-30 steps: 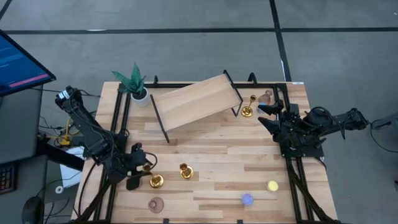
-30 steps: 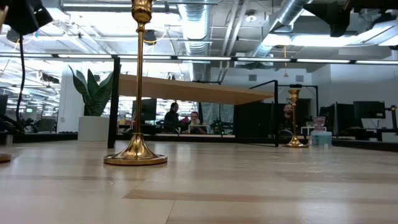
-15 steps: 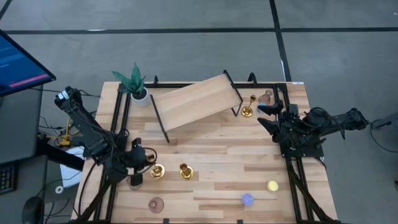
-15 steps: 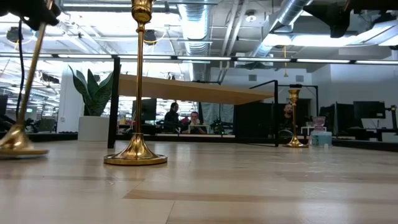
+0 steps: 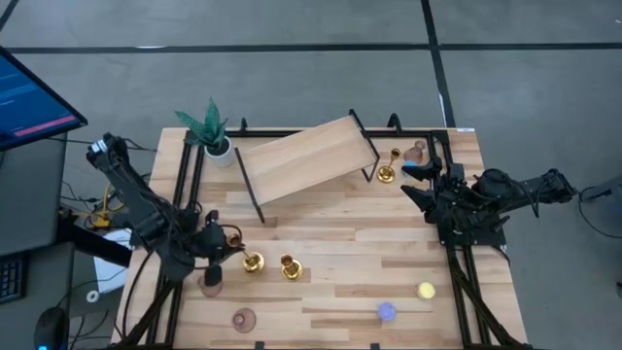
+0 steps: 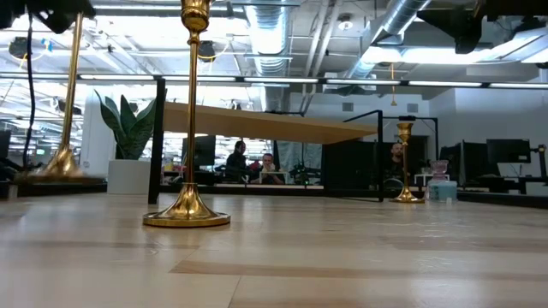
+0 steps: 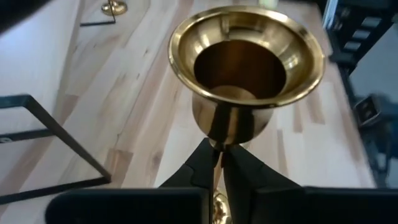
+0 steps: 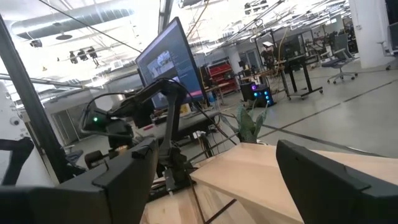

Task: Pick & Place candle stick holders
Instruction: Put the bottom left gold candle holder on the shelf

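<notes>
Presently, on the table (image 5: pixel 340 243), left of the tilted wooden shelf (image 5: pixel 306 158): left gripper (image 5: pixel 225 248), jaws clamped on the thin stem of a gold candlestick (image 7: pixel 245 68), its base (image 5: pixel 253 262) lifted clear of the table in the low view. Just beside it, a second gold candlestick (image 5: pixel 290 267), upright. Right of the shelf: a third gold candlestick (image 5: pixel 387 173), upright; right gripper (image 5: pixel 416 182), jaws wide, holding nothing.

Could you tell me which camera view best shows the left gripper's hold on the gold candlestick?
The left wrist view: the left gripper is shut on the held candlestick just under its cup. The high view shows gripper and candlestick small from above. The low view shows its stem; the right wrist view does not show the grip.
</notes>
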